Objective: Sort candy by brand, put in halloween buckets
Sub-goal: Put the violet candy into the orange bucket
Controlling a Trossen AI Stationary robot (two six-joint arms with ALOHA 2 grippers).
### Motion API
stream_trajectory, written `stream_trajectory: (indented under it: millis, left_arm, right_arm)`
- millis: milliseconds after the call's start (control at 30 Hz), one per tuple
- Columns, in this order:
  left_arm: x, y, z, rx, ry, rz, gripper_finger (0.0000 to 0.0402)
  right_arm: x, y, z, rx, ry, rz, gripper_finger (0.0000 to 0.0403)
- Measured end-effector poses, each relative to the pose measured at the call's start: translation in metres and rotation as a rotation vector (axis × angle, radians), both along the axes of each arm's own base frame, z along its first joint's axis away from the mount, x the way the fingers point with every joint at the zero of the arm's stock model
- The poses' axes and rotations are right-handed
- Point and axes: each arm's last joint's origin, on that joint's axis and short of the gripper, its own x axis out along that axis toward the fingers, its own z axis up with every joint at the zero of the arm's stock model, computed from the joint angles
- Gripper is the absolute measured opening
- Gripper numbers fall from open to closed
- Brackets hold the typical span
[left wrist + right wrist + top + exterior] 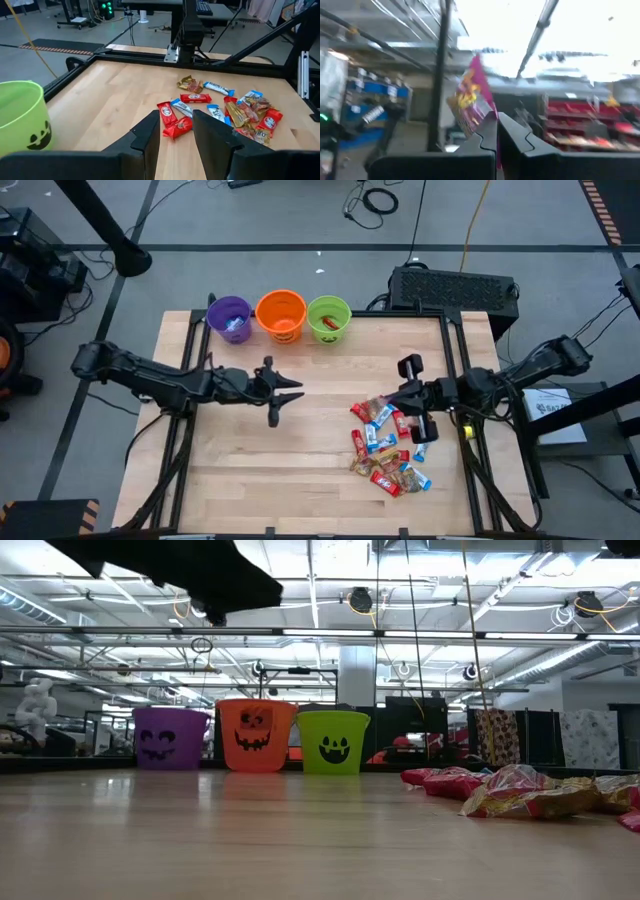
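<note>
Right gripper (496,131) pinches red-yellow candy bar (471,102), raised above candy pile (390,448) at 4 o'clock. Left gripper (284,397) empty, parted, table centre. Buckets (281,316) at 12 (purple, orange, green).

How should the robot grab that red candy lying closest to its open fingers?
Probably from above, across its narrow width. The red candy lies flat on the table at the pile's near edge, crumpled ends free, bare wood on the side facing the left gripper. Its open fingers could come down either side of the middle, but the far one would bump neighbours.
</note>
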Motion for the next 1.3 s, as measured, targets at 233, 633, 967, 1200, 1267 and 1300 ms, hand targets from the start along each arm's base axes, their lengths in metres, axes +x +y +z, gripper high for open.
stream_trajectory:
  millis: [233, 633, 967, 1200, 1267, 1300]
  left_arm:
    - [0.009, -0.001, -0.004, -0.005, -0.032, -0.003, 0.0121]
    - [0.010, -0.002, 0.008, -0.013, -0.162, -0.014, 0.0121]
    - [0.013, 0.004, 0.016, 0.045, -0.251, -0.035, 0.0151]
    - [0.028, 0.001, 0.005, 0.122, -0.257, -0.114, 0.0223]
    - [0.036, 0.001, -0.001, 0.148, -0.229, -0.125, 0.0230]
    - [0.040, 0.001, -0.003, 0.154, -0.217, -0.145, 0.0232]
  right_arm:
    - [0.013, 0.000, -0.011, -0.002, 0.053, -0.088, 0.0000]
    - [0.030, -0.027, -0.046, 0.223, 0.380, -0.445, 0.0000]
    - [0.040, -0.025, -0.065, 0.270, 0.501, -0.334, 0.0000]
    - [0.047, -0.021, -0.076, 0.251, 0.556, -0.261, 0.0000]
    - [0.048, -0.020, -0.077, 0.246, 0.561, -0.240, 0.0000]
    - [0.048, -0.020, -0.077, 0.248, 0.560, -0.239, 0.0000]
